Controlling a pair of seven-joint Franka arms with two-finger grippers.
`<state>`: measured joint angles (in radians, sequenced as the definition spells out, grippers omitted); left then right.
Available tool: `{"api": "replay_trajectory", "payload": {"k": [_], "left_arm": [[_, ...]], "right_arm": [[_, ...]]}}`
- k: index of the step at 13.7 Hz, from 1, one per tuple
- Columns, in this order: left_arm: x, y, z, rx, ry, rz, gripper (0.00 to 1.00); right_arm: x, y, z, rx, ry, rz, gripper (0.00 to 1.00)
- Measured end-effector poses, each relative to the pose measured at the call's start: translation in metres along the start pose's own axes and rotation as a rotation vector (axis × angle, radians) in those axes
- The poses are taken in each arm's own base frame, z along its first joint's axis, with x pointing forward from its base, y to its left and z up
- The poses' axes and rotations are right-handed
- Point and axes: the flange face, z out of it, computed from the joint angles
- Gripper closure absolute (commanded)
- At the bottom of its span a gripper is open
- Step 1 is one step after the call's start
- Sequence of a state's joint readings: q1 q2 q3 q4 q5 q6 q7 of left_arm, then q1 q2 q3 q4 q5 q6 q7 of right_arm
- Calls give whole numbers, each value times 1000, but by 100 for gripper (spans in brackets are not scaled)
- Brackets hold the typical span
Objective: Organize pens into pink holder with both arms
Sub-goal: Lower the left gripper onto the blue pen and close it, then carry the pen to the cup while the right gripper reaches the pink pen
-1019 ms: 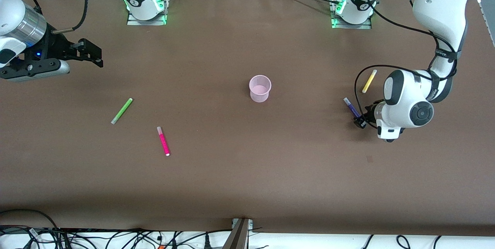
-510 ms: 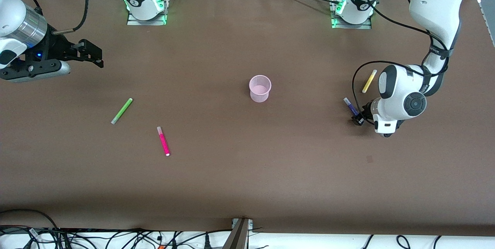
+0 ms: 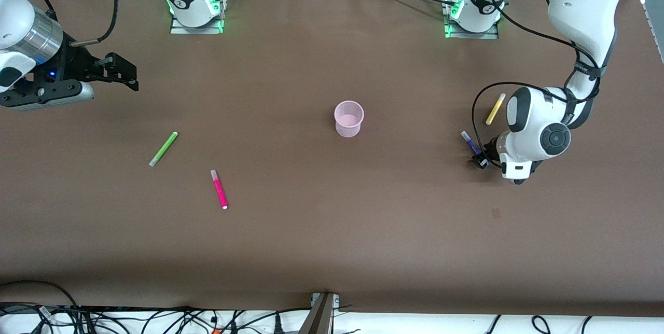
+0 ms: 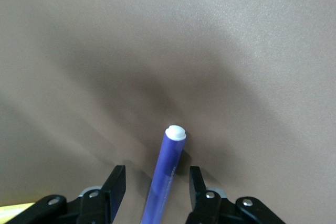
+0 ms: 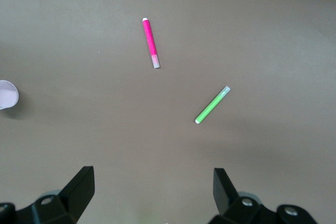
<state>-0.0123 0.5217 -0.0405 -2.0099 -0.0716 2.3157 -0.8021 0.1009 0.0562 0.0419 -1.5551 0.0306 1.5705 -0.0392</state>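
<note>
Brown tabletop carries the dark purple pen [image 4: 167, 174] toward the left arm's end from the pink holder [image 3: 348, 119], its long axis running straight out between the closing fingers [image 4: 116, 187] of the left gripper [image 4: 156, 188], which straddles it, while the right gripper [image 5: 152, 192] waits spread apart above the table.

Robotics lab: bolted arm bases [image 3: 196, 4], cable tangle [image 3: 155, 318].

Brown table [image 3: 332, 240] under even light; tangled black cables [image 3: 155, 318] along near edge.

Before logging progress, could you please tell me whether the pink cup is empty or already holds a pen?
Empty: the pink cup stands upright with nothing inside; all four pens lie on the table.
</note>
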Motion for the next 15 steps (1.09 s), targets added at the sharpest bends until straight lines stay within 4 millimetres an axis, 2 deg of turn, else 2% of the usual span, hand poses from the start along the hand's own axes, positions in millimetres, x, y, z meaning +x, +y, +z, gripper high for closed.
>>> {"api": "replay_trajectory", "payload": {"k": [4,7,10,12,13,15], "left_arm": [[0,0,1,1,-1,0,56],[0,0,4,2,-2,1,56],[1,1,4,-7,7,1,70],[1,2,4,-9,9,2,95],[1,2,4,-10,10,6,100],[1,3,4,-10,11,16,100]], "right_arm": [[0,0,0,0,0,0,0],[0,0,0,0,0,0,0],[0,0,0,0,0,0,0],[0,0,0,0,1,0,0],[0,0,0,0,1,0,0],[3,-1,6,3,-9,-2,0]]}}
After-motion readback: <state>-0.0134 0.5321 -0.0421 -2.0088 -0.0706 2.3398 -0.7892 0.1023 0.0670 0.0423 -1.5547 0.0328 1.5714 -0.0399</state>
